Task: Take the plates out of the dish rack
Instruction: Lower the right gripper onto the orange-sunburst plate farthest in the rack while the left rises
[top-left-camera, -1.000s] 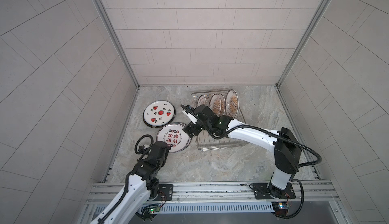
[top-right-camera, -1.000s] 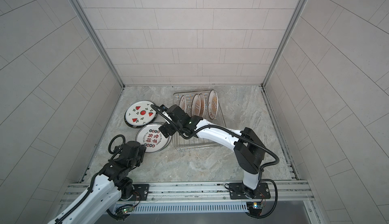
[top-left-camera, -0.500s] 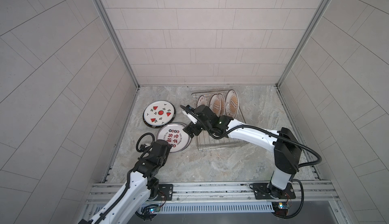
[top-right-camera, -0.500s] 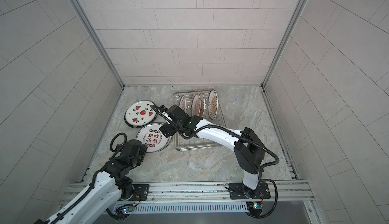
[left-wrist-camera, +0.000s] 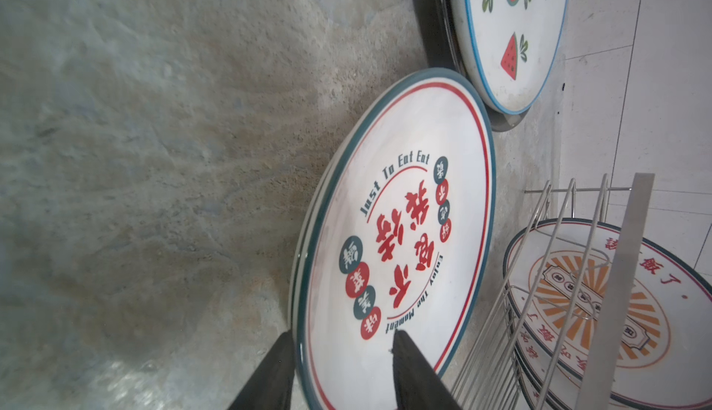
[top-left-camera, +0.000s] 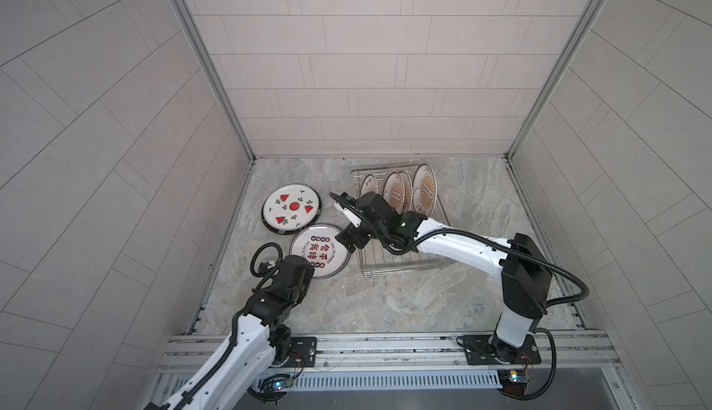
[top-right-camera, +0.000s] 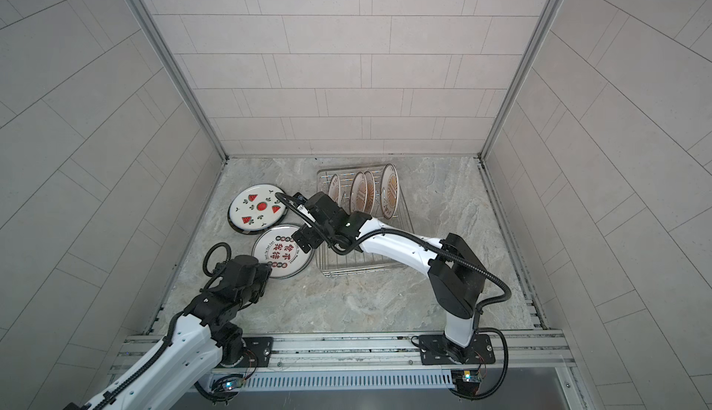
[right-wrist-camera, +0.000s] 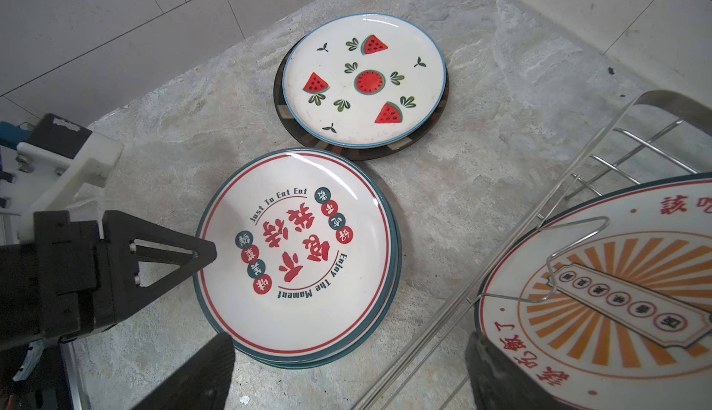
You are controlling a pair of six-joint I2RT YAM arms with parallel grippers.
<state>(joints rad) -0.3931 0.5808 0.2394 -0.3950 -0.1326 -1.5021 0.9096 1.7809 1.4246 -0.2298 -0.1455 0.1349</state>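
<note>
Marble floor [top-left-camera: 385, 304] — left end effector [left-wrist-camera: 342, 334] edged forward

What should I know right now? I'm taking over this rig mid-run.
Left gripper: jaws straddle the rim of the red-character stack; grip unclear.
Right gripper: open, empty, at the left side of the rack.
Done: red-character stack, and watermelon plate on a dark plate, lie on the table left of the rack.
Left: about four sunburst plates upright in the rack.
</note>
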